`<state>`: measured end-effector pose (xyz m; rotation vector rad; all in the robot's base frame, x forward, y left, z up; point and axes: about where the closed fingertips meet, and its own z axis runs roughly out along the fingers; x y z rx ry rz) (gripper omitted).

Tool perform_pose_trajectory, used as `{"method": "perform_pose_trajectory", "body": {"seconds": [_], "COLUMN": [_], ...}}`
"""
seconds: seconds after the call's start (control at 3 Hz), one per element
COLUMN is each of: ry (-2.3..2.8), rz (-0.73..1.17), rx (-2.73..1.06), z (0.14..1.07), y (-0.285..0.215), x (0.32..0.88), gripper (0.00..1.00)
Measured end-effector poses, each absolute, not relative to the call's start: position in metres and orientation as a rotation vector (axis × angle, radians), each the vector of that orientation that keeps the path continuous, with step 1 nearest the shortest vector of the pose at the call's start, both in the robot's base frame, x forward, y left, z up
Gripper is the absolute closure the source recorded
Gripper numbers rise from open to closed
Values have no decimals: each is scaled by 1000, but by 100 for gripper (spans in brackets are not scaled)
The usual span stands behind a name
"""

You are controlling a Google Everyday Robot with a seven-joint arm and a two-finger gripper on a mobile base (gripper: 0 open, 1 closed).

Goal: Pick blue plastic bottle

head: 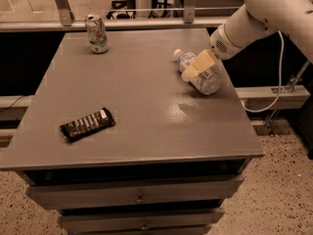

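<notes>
The blue plastic bottle (pixel 204 79) lies on its side on the right part of the grey table (pixel 142 97), white cap pointing back left. It is clear with a pale blue-and-white label. My gripper (pixel 194 67) hangs from the white arm that comes in from the upper right. Its yellowish fingers (pixel 200 63) sit right over the bottle's neck half and cover part of it.
A green-and-white soda can (pixel 97 34) stands upright at the back left of the table. A black snack bar wrapper (pixel 87 124) lies flat at the front left. Drawers run under the front edge. A white cable hangs to the right of the table.
</notes>
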<state>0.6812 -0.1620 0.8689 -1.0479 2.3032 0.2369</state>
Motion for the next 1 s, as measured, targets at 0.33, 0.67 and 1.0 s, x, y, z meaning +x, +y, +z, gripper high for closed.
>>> {"method": "perform_pose_trajectory", "body": {"seconds": [0.33,0.67,1.0], "ry": [2366,2382,2382], "rz": [307,317,317], "rx": [-1005,-1000,-1000], "z": [849,845,848], "y": [-163,-165,-165], "x": [686,687,687], "gripper": [25,47,70]}}
